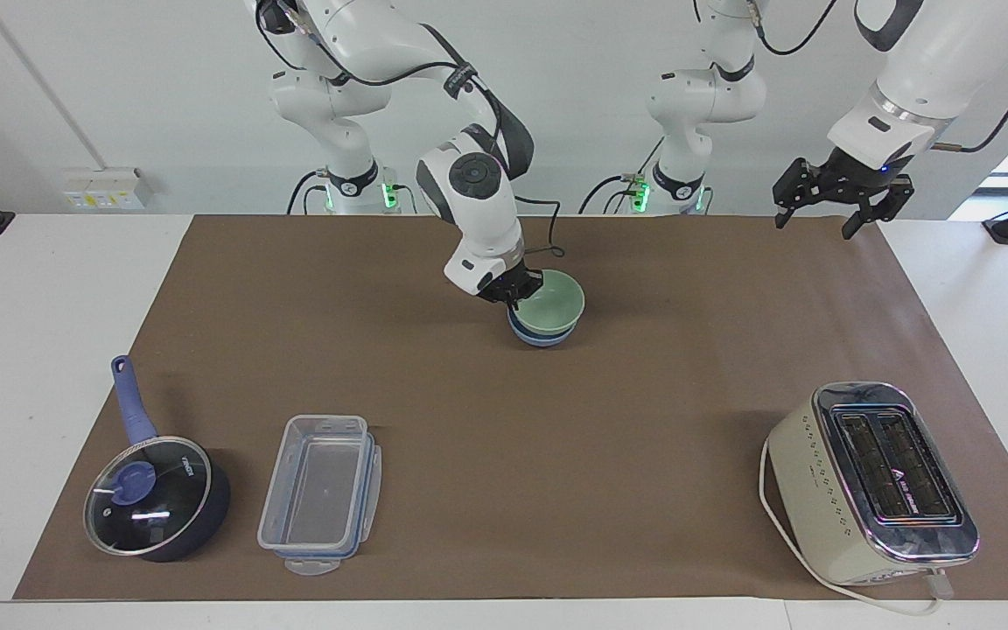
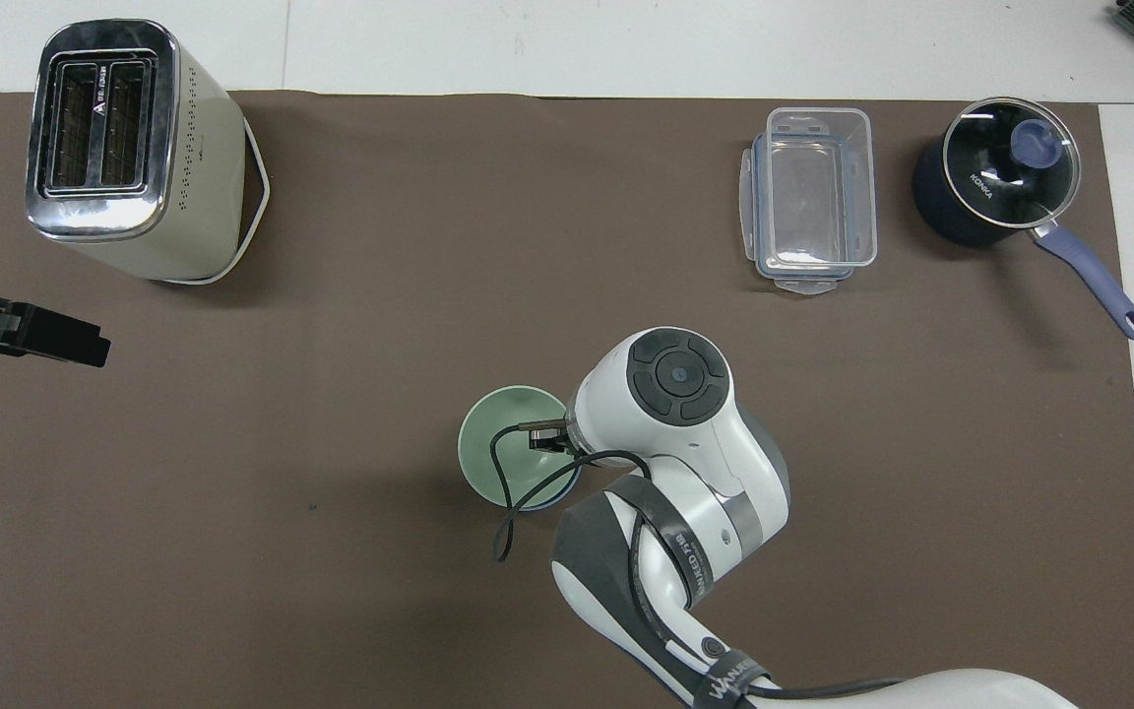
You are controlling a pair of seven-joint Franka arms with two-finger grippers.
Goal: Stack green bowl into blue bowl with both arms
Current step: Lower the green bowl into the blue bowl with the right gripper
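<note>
The green bowl point(image 1: 556, 302) sits nested in the blue bowl point(image 1: 543, 337) on the brown mat, in the middle and near the robots. My right gripper point(image 1: 517, 291) is shut on the green bowl's rim, on the side toward the right arm's end. In the overhead view the green bowl point(image 2: 503, 443) covers nearly all of the blue bowl, and the right gripper point(image 2: 549, 438) shows at its rim under the white wrist. My left gripper point(image 1: 816, 219) is open and empty, held in the air over the mat's corner at the left arm's end; it also shows in the overhead view point(image 2: 35, 333).
A cream toaster point(image 1: 871, 481) stands far from the robots at the left arm's end. A clear plastic container point(image 1: 320, 494) and a dark blue lidded saucepan point(image 1: 154, 499) stand far from the robots at the right arm's end.
</note>
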